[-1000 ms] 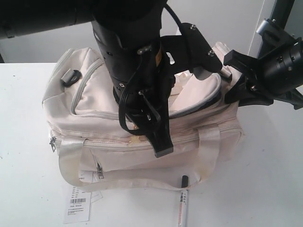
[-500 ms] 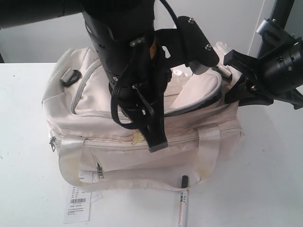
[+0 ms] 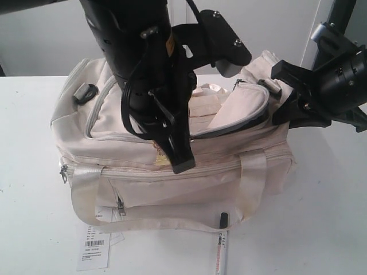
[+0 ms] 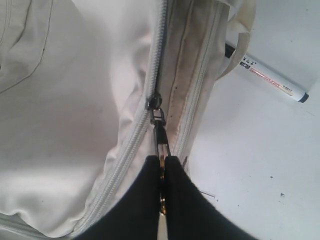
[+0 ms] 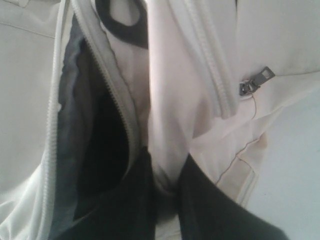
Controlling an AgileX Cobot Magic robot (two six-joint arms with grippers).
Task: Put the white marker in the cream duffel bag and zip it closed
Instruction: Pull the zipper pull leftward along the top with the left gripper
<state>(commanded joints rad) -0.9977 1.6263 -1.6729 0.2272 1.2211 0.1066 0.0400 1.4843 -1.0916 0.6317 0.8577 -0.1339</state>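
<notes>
The cream duffel bag (image 3: 172, 172) lies on the white table, its curved top zipper partly open with grey lining (image 5: 75, 125) showing. My left gripper (image 3: 182, 165) (image 4: 161, 164) hangs over the bag's front top edge, shut on the gold zipper charm (image 4: 161, 145) just below the slider (image 4: 154, 102). At the bag's right end, my right gripper (image 3: 280, 94) (image 5: 167, 172) is shut on a fold of the bag's cream fabric beside the opening. The white marker (image 3: 222, 249) (image 4: 270, 77) lies on the table in front of the bag, its black cap (image 3: 223, 219) toward the bag.
A white paper barcode tag (image 3: 94, 252) lies on the table at the bag's front left. A shiny strap handle (image 3: 86, 195) loops over the front side. A side pocket zipper pull (image 5: 257, 80) shows near my right gripper. A wall stands behind the table.
My left gripper has moved left and slightly up along the top of the bag with the charm in it. The flap at the right stands wider open. The right gripper has not moved.
</notes>
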